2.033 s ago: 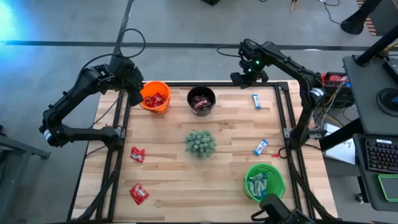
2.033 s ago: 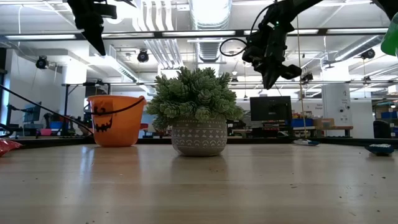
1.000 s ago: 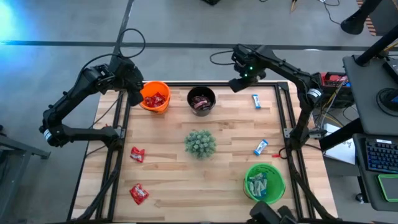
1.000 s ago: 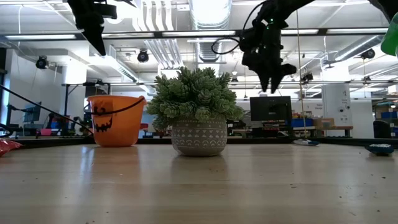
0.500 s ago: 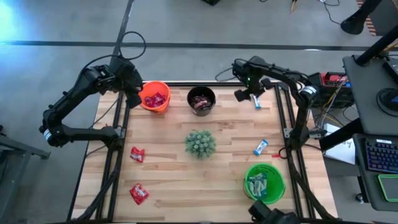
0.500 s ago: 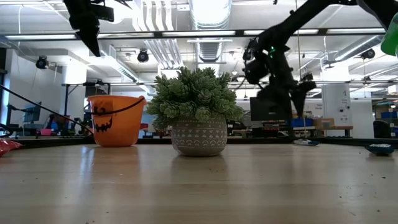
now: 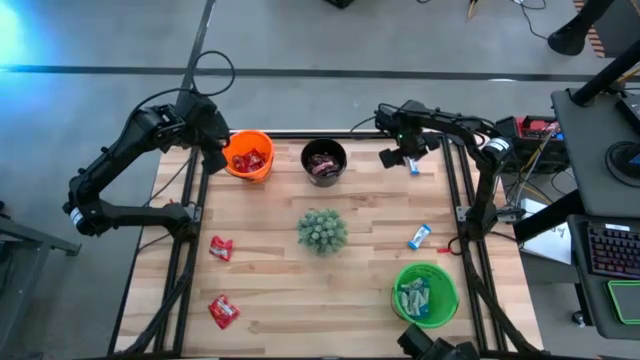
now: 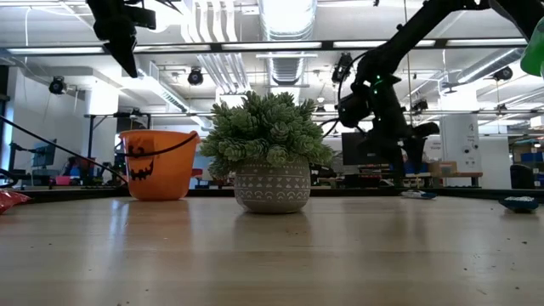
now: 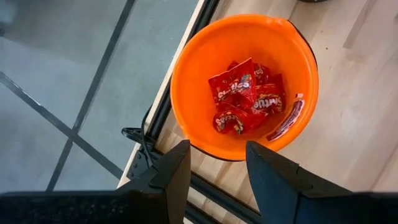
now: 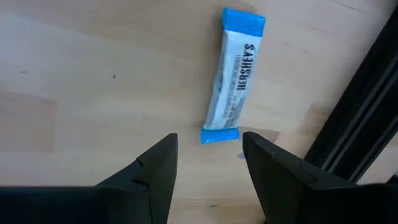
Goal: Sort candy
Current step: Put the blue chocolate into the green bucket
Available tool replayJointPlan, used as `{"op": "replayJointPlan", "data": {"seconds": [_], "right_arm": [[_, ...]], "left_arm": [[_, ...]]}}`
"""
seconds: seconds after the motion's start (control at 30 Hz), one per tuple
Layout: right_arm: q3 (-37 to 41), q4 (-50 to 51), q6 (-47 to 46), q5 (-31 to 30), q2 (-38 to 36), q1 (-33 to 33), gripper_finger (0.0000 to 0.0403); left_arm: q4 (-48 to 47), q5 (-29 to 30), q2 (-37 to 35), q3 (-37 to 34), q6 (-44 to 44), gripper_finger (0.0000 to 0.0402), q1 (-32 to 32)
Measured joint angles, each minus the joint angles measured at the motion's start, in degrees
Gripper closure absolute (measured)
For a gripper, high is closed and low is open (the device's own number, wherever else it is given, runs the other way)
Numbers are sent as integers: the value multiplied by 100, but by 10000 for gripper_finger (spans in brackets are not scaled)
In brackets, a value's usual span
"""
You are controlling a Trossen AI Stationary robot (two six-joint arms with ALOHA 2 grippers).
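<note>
While the left gripper [image 9: 214, 180] is still hanging with its jaws parted and empty over the orange bucket [image 7: 249, 155] at the far left of the table [image 7: 300, 290], the right gripper [image 7: 400, 156] is dropping from its raised spot at the far edge down toward the blue-and-white candy bar [image 10: 233, 78] lying far right, beside the table's rail. Its jaws are spread and holding nothing, with the bar's end just ahead of the gap between them, so a pick-up looks close. That bar is reading "HERSHEY'S" in the right wrist view. The red packs [image 9: 245, 99] in the orange bucket are showing "Skittles" lettering. Two red packs [image 7: 221, 248] are lying near left, another blue bar [image 7: 419, 237] right, above the green bucket [image 7: 425, 292]; brown sweets are sitting in the black bucket [image 7: 324, 160].
</note>
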State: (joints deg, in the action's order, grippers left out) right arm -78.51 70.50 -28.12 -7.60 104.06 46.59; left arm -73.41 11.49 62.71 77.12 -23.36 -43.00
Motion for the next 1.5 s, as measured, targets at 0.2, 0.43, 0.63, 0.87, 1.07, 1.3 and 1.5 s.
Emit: {"op": "replayJointPlan", "data": {"seconds": [0.2,0.43,0.63,0.87,1.07,1.3,1.5], "right_arm": [[-21,-44,-157,5,-23,-31,220],[141,-94,-527,-5,-12,30,220],[415,-152,-588,-2,-7,33,220],[441,-393,-556,-39,-7,30,220],[445,-616,-544,-54,-5,56,220],[484,-839,-655,-68,-5,165,220],[659,-847,-826,-161,-1,216,220]], "left_arm": [[2,0,-1,0,-10,264,0],[4,0,-1,0,-12,264,0],[9,0,0,0,-13,264,0],[9,0,1,0,-12,264,0],[9,0,1,0,-7,264,0],[7,-1,0,0,32,264,0],[9,-2,1,0,32,264,2]]}}
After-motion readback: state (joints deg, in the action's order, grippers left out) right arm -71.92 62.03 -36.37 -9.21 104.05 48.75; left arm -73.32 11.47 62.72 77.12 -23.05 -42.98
